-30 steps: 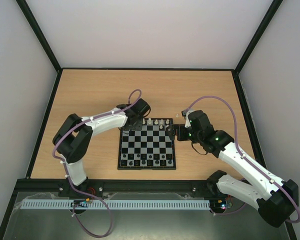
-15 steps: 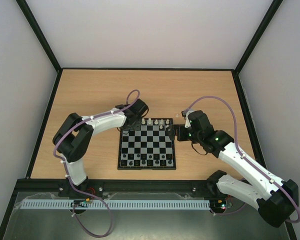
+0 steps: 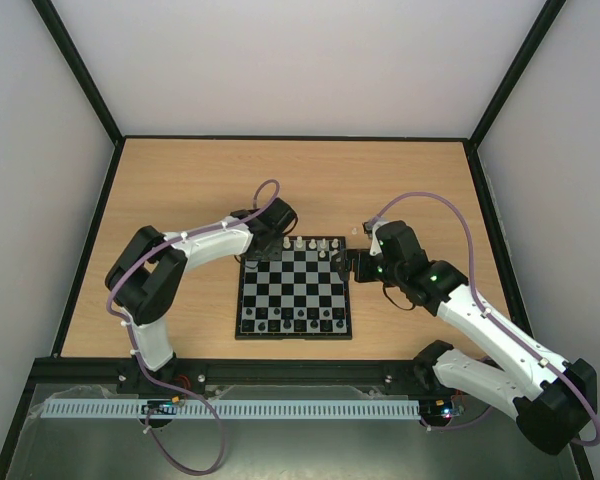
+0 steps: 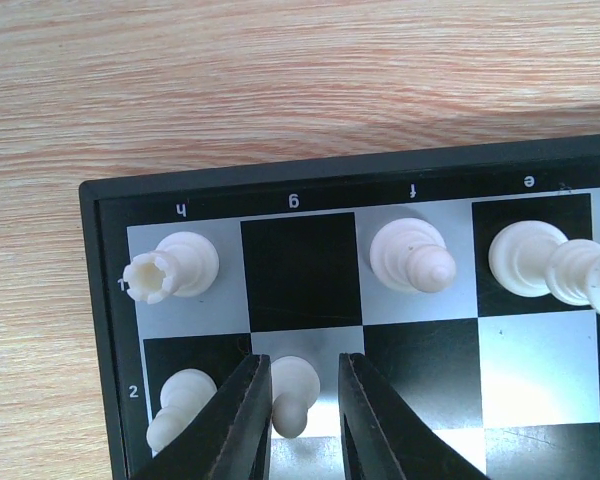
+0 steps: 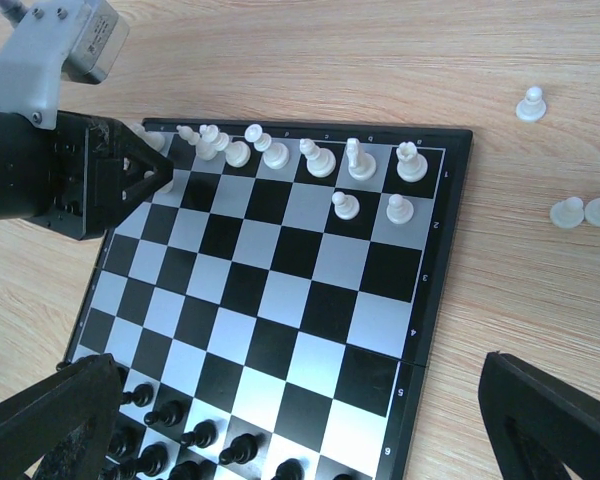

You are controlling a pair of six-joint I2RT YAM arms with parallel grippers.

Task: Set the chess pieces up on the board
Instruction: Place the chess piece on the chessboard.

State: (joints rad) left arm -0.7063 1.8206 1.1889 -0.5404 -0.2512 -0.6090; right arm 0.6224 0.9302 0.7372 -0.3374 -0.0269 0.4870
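One pawn between left gripper jaws, slightly parted; rise straight, don't clip the neighbour pawn just outside them. Right gripper gapes wide.

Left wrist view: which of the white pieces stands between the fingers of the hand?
The pawn on g2: it alone stands between the fingers of the left hand; the h2 pawn is outside them.

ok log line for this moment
left fingers: astride white pawn on board square g2, gap one side | right fingers: open, empty | off board: three white pieces on table
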